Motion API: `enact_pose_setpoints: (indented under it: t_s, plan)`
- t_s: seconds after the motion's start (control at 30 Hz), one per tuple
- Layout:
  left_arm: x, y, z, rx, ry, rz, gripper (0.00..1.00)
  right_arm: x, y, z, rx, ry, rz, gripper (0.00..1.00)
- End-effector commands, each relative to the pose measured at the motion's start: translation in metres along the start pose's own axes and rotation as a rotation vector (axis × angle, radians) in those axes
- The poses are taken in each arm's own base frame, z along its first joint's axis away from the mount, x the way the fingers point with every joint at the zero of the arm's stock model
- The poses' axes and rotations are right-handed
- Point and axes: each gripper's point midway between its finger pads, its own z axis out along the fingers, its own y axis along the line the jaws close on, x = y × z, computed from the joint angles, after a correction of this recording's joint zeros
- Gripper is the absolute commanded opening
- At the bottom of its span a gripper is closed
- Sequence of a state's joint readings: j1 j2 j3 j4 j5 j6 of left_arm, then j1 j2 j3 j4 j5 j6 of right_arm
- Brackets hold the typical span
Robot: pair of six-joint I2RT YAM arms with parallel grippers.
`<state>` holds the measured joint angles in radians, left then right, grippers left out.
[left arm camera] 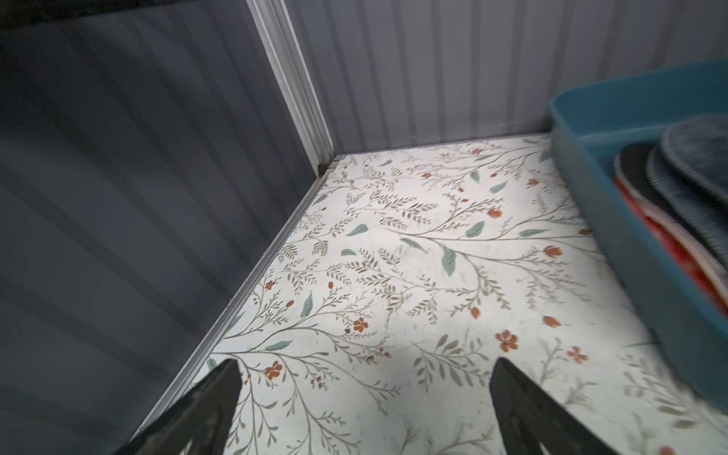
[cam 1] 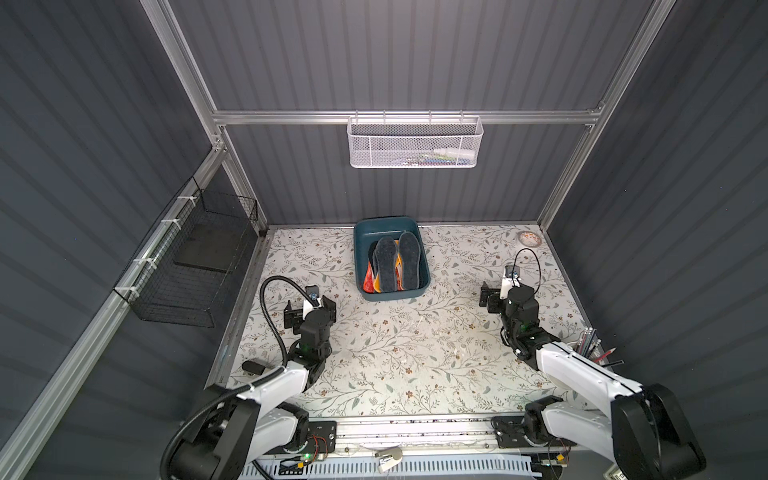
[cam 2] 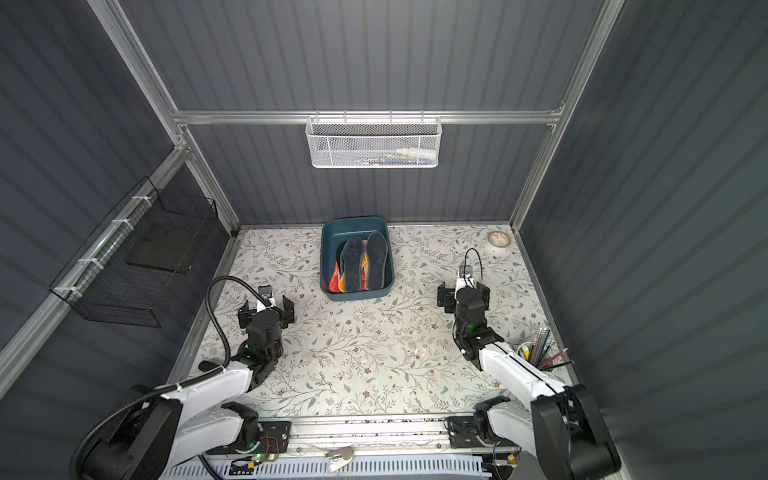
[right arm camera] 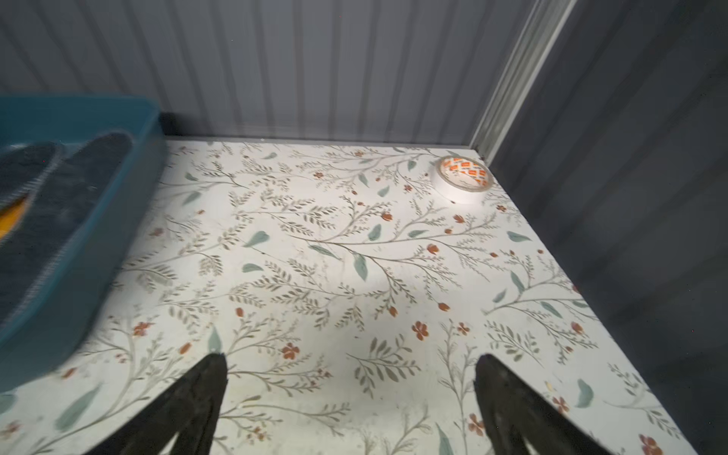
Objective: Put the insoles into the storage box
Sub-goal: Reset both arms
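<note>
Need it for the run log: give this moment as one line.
insoles: piled in storage box | left pincer: open, empty | right pincer: open, empty | stage: looks finished

We see fuzzy, felt-like insoles [cam 1: 384,266] in a smooth, matt plastic storage box [cam 1: 368,233]; the tabletop [cam 1: 415,349] looks smooth and printed, the walls [cam 1: 395,62] ribbed and matt.

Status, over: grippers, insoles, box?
Left gripper, right gripper open, empty. Fuzzy dark-grey and orange insoles piled inside teal plastic storage box. White tape roll apart, in corner.
</note>
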<state>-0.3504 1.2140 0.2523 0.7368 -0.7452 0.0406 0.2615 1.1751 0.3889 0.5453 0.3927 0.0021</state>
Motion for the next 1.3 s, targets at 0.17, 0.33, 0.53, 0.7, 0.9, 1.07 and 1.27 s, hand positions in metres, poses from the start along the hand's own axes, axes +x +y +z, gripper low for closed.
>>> enact_pose_setpoints:
  t_s: [0.17,0.33,0.53,0.7,0.9,1.07,1.27]
  plan:
    - [0.011,0.007,0.037,0.085,-0.045,-0.197,1.0,-0.03,-0.038,0.0,0.087,-0.175,0.066,0.99]
    - [0.014,0.003,0.048,0.101,-0.022,-0.166,1.0,0.007,-0.045,-0.01,0.083,-0.119,0.101,0.99]
    - [0.034,-0.012,0.071,0.16,0.005,-0.15,1.0,0.004,-0.045,0.003,0.048,-0.196,0.087,0.99]
    - [0.043,-0.021,0.091,0.194,0.133,-0.131,1.0,0.018,-0.044,0.019,0.027,-0.213,0.096,0.99]
    - [0.04,-0.027,0.095,0.218,0.119,-0.11,1.0,0.022,-0.039,0.031,-0.023,-0.134,0.097,0.99]
    - [0.04,-0.028,0.094,0.223,0.122,-0.112,1.0,0.023,-0.041,0.035,-0.03,-0.109,0.108,0.99]
    - [0.04,-0.028,0.094,0.222,0.122,-0.109,1.0,0.024,-0.045,0.036,-0.004,-0.105,0.118,0.99]
